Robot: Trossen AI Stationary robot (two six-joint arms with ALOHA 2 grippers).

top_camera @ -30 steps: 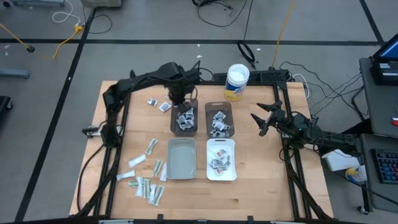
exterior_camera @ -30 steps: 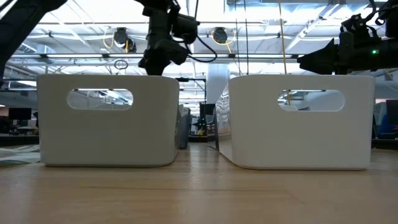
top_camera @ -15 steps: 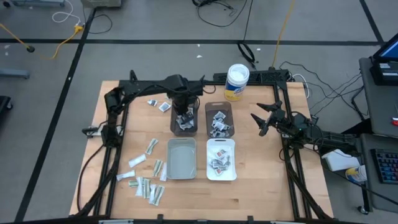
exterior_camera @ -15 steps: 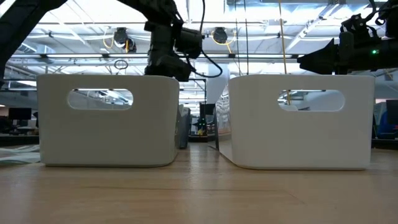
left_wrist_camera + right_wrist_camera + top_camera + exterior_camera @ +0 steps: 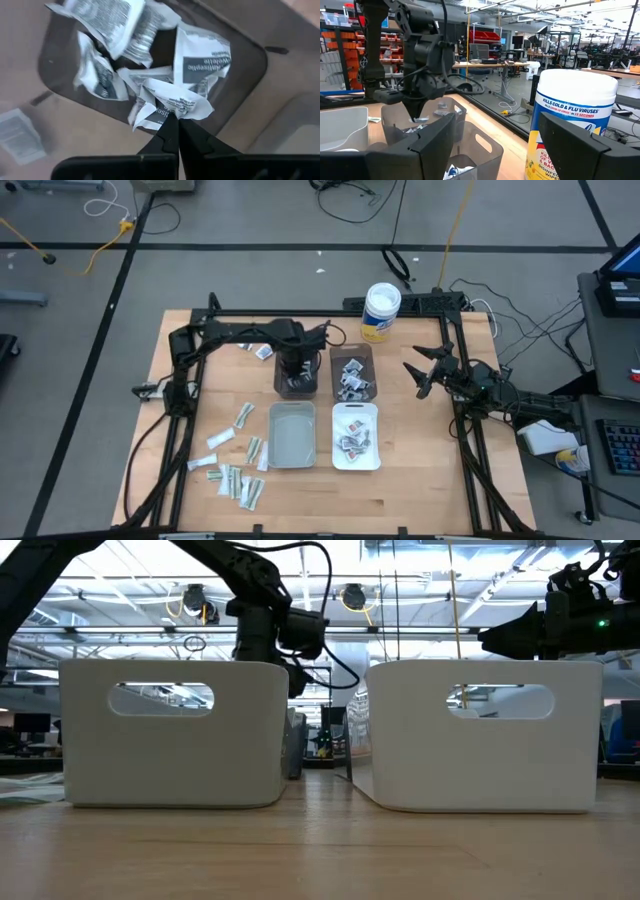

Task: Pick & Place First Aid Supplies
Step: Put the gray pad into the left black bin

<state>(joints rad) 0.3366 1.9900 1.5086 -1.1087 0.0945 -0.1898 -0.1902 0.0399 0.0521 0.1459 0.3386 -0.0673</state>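
1. While the left hand (image 5: 176, 131) stays pinched fully shut, a crumpled white antiseptic packet (image 5: 172, 102) sits clamped at its fingertips, hanging just over the brown bin (image 5: 296, 370) directly beneath the hand.
2. Below the held packet, more crumpled packets (image 5: 107, 30) already lie piled in that same bin; the risk is that the held packet sticks to a finger on release, or catches the pile and drags a neighbour up when the hand lifts.
3. Beside the hand, a second brown bin (image 5: 352, 372) also holds packets; a release made too high or off centre could let the light packet flutter across the narrow gap into the wrong bin.
4. Nearer the bench's front edge than the hand stand a grey bin (image 5: 292, 434) and a white bin (image 5: 355, 436). Loose strips and packets (image 5: 238, 475) lie on the bench (image 5: 400, 490) beyond the grey bin, well apart from the hand, and two more packets (image 5: 254, 347) lie just beside it; these are not yet sorted.
5. Well apart from all this, the right hand (image 5: 428, 370) waits with fingers spread wide, holding nothing, near the white tub (image 5: 381, 311). A careless sweep from there could knock the tub over.
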